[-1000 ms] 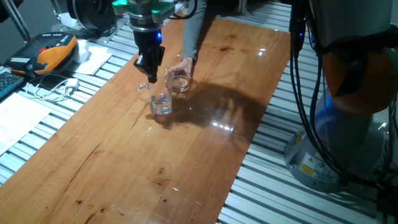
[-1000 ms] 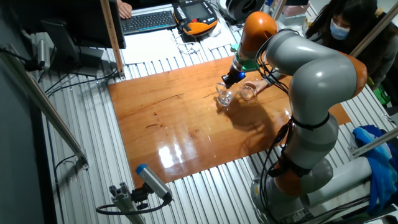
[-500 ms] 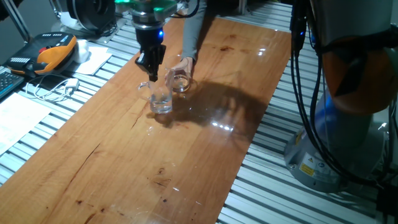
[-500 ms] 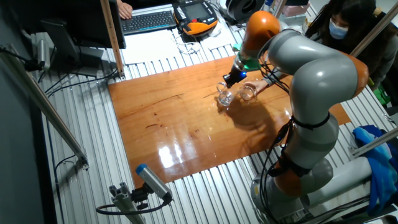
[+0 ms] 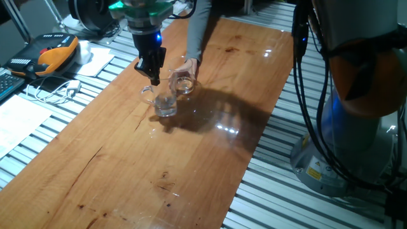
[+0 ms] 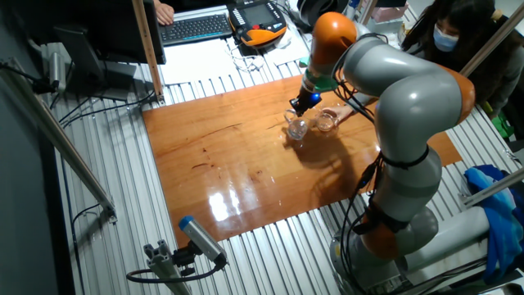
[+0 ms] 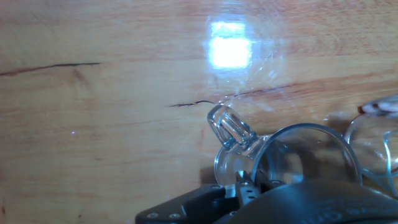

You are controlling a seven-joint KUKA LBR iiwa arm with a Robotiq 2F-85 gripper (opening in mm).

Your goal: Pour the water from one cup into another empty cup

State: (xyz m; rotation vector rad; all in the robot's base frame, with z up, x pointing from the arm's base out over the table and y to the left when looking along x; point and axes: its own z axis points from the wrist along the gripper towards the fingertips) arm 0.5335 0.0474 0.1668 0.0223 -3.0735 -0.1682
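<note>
One fixed view: glass mug (image 5: 165,104) upright on the wooden tabletop (image 5: 210,146), looped handle (image 5: 147,94) turned left, a little water (image 5: 166,109) low inside. Just right and farther back, small tumbler (image 5: 184,83), upright, close beside the mug, apart or touching not clear. Person's hand (image 5: 187,67) wrapped around the tumbler from the far side. Gripper (image 5: 153,77) pointing down just above the mug's far-left rim, near the handle; fingers close together, but whether clenched on glass or free, cannot tell. Orange teach pendant (image 5: 52,52) and white cable (image 5: 54,91) on the slatted bench at far left.

The other fixed view: grey and orange arm (image 6: 401,98) arched over the board (image 6: 237,156), gripper (image 6: 300,105) down at the mug (image 6: 296,127). Tumbler (image 6: 327,120) right of the mug, hand (image 6: 349,112) reaching in from the right. Masked person (image 6: 455,37) at far right. Keyboard (image 6: 196,27) and pendant (image 6: 258,15) at the far edge.

Hand view: mug (image 7: 292,158) seen from above at lower right, open mouth round, handle (image 7: 229,126) sticking up and left. Dark gripper body (image 7: 249,202) along the bottom edge, overlapping the mug's near rim; fingertips not visible, grip not readable. Tumbler (image 7: 373,146) cut off at the right edge, with a fingertip (image 7: 380,107) on it. Bright lamp reflection (image 7: 230,52) on the wood (image 7: 93,124) above.
</note>
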